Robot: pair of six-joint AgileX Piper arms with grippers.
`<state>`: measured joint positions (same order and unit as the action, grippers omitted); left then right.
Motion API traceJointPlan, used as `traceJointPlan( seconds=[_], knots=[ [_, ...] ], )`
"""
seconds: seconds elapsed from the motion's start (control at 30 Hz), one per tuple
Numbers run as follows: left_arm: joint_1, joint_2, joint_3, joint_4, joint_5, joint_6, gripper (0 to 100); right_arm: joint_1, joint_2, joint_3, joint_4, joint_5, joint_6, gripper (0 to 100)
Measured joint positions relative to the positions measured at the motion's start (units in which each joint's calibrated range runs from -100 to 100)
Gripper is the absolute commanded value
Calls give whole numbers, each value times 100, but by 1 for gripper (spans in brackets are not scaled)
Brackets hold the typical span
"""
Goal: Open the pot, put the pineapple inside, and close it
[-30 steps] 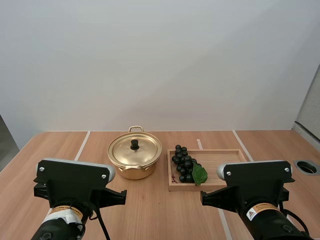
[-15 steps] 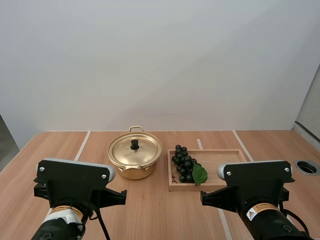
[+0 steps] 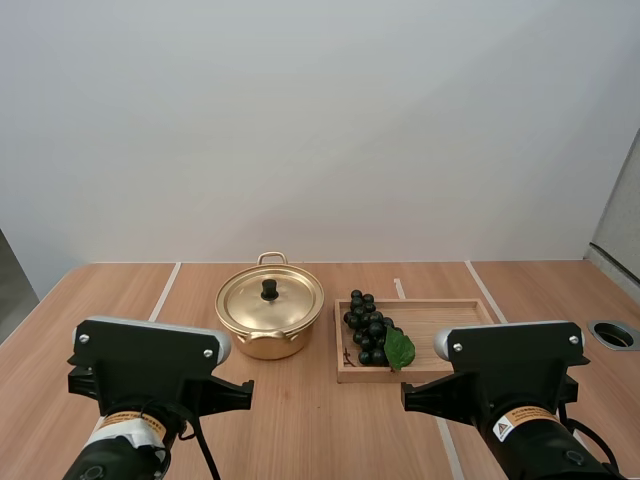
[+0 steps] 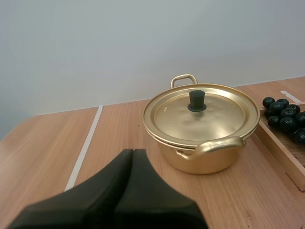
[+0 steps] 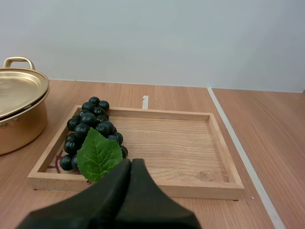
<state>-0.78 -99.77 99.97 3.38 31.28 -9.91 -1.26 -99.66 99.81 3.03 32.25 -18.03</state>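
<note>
Your left tool (image 4: 133,151) is closed on nothing: its two black fingers lie pressed together as one dark wedge, held above the counter (image 4: 47,143) short of the golden pot (image 4: 202,160) and apart from it. The pot stands upright on the counter. Its lid (image 4: 214,117) is seated flat on the rim, with a black knob (image 4: 197,100) at its centre. One loop handle is turned toward the tool, the other toward the far wall.

Your right tool (image 5: 131,161) is likewise closed and holds nothing; its wedge is poised just before the near wall of the wooden tray (image 5: 190,143).

The fruit you have here is a bunch of grapes (image 5: 90,129), dark, with a green leaf (image 5: 99,155) laid against it. It lies inside the tray, at the end nearest the pot. From the high view, the tray sits just to the right of the pot, close beside it but not touching.
</note>
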Motion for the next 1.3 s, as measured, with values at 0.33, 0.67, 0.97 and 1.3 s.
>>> traceJointPlan(
  seconds=[0.33,0.67,0.97,1.3],
  knots=[
    [0,0,0,0,0,0,0,0,0,0,0,0,0,0],
    [0,0,0,0,0,0,0,0,0,0,0,0,0,0],
    [0,0,0,0,0,0,0,0,0,0,0,0,0,0],
    [0,0,0,0,0,0,0,0,0,12,296,0,0,0]
  ],
)
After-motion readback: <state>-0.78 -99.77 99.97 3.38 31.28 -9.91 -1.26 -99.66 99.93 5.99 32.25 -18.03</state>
